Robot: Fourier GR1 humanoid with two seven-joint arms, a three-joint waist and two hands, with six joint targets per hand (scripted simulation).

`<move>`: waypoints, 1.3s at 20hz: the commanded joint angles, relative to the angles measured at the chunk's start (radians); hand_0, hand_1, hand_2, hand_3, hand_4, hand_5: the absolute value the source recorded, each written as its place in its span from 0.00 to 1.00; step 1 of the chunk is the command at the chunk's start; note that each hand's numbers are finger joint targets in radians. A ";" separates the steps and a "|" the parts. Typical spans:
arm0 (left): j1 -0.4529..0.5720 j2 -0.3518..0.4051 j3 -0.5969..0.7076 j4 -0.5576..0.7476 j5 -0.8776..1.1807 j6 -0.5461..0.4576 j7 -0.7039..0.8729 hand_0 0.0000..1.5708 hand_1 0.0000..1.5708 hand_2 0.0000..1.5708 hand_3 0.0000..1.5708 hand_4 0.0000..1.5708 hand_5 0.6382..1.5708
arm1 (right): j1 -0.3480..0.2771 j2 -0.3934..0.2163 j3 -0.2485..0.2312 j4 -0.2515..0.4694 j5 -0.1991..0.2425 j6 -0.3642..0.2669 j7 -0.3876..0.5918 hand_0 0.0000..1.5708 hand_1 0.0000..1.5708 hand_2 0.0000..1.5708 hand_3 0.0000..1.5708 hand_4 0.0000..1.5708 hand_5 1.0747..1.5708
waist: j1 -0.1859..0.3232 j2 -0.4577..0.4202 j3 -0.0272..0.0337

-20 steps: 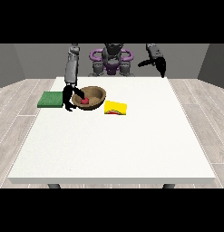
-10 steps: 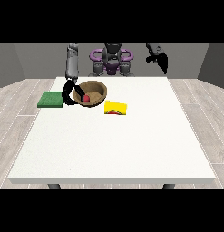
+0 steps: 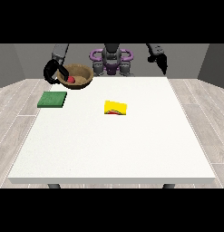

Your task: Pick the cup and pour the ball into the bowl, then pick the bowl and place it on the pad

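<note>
Front view: hand at view's left [image 3: 53,72] curled round rim of bowl [image 3: 77,74], bowl raised off table, red ball [image 3: 71,79] inside; green pad [image 3: 52,99] below-left; keep bowl level, lower square on pad; other hand [image 3: 161,61] idle, fingers unclear; yellow cup [image 3: 115,108] tipped mid-table

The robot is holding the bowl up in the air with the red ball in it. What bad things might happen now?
1. The brown bowl is lifted and looks tilted toward the camera, held at its rim by the hand at the view's left. The red ball might roll out.
2. The green pad sits at the white table's left edge, so a bowl set down off-centre could end up partly off the pad.
</note>
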 commanded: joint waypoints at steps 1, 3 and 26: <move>0.037 -0.001 0.001 -0.011 0.000 -0.006 0.005 0.00 0.00 0.00 0.00 0.63 0.83 | 0.028 -0.047 -0.037 -0.035 -0.033 0.051 0.036 1.00 1.00 1.00 0.46 0.49 1.00 | -0.012 -0.004 0.0020; 0.042 0.022 0.025 0.005 0.002 -0.016 -0.031 0.00 0.00 0.00 0.00 0.65 0.84 | 0.071 -0.027 -0.008 -0.093 -0.014 0.070 0.039 1.00 1.00 1.00 0.46 0.49 1.00 | -0.031 -0.005 0.0019; -0.062 0.454 0.405 0.140 0.322 -0.360 -0.092 0.00 0.00 0.00 0.00 0.76 0.99 | 0.125 -0.217 -0.208 -0.009 -0.109 0.121 -0.234 1.00 1.00 1.00 0.00 0.44 0.99 | 0.031 0.212 0.0026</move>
